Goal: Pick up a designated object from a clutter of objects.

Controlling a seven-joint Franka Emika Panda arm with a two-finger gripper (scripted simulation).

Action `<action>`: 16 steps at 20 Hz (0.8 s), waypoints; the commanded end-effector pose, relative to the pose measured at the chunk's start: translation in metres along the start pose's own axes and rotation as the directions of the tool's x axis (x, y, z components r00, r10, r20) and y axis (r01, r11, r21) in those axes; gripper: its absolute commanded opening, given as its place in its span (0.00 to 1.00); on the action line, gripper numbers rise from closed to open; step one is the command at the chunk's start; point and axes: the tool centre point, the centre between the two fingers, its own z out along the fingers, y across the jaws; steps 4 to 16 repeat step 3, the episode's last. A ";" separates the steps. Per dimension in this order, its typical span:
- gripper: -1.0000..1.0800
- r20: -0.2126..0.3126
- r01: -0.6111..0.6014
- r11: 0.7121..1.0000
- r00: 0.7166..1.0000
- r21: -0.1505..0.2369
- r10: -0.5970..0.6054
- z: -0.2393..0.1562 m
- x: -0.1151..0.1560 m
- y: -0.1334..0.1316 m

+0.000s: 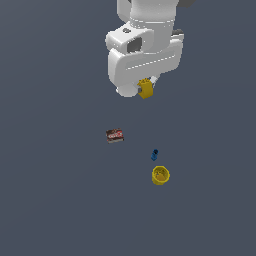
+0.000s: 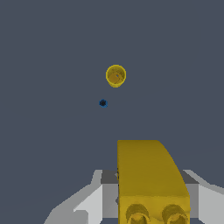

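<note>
The tiny yellow brick-like block (image 1: 145, 90) with small bumps hangs under the white arm, well above the grey floor. In the wrist view the block (image 2: 148, 179) fills the space between my grey fingers (image 2: 94, 199), its bumps facing the camera. My gripper (image 1: 145, 86) is shut on it, mostly hidden by the arm's white body. The other clutter lies below on the floor: the round yellow cup (image 1: 160, 176), the tiny blue piece (image 1: 154, 154), and the dark red-labelled flat box (image 1: 114, 135). The cup (image 2: 116, 75) and blue piece (image 2: 103, 103) also show in the wrist view.
The floor (image 1: 50, 200) is a plain dark grey surface. The arm's white wrist body (image 1: 142, 50) fills the upper middle of the exterior view.
</note>
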 end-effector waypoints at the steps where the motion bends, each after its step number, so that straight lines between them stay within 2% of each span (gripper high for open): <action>1: 0.00 0.001 -0.001 1.000 1.000 0.000 0.001 -0.005 0.001 -0.003; 16: 0.00 0.000 -0.001 1.000 1.000 0.001 0.001 -0.005 0.002 -0.003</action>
